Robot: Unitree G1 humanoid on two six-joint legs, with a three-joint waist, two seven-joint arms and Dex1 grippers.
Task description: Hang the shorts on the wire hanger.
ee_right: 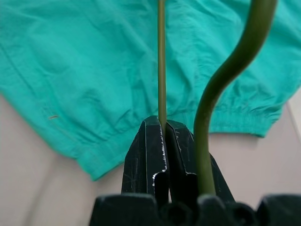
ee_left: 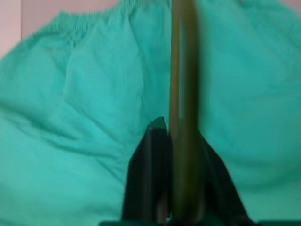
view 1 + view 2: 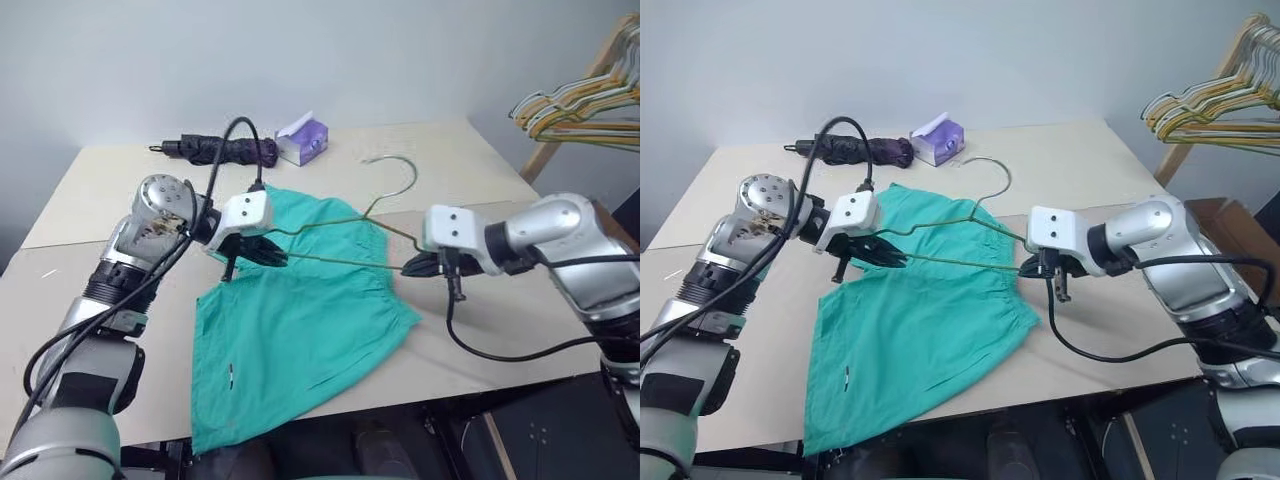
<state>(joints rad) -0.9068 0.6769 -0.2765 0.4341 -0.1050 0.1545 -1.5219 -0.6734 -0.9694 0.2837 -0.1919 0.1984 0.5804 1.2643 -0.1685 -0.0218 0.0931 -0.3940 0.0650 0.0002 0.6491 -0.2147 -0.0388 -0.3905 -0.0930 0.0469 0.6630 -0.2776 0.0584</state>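
A: Where were the shorts (image 3: pixel 300 320)?
B: Laid flat on the bench (image 3: pixel 470 160), wire hanger (image 3: pixel 345 240) held above them.
A: Pincers?
B: Right pincer (image 3: pixel 412 266) clamped shut on one hanger corner. Left pincer (image 3: pixel 268 255) kept narrow around the other.

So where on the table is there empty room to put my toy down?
There's bare tabletop behind the wire hanger, to the right of the tissue pack. Another bare patch lies left of the shorts, in front of the folded umbrella. The middle is crowded: both pincers hold the hanger over the shorts.
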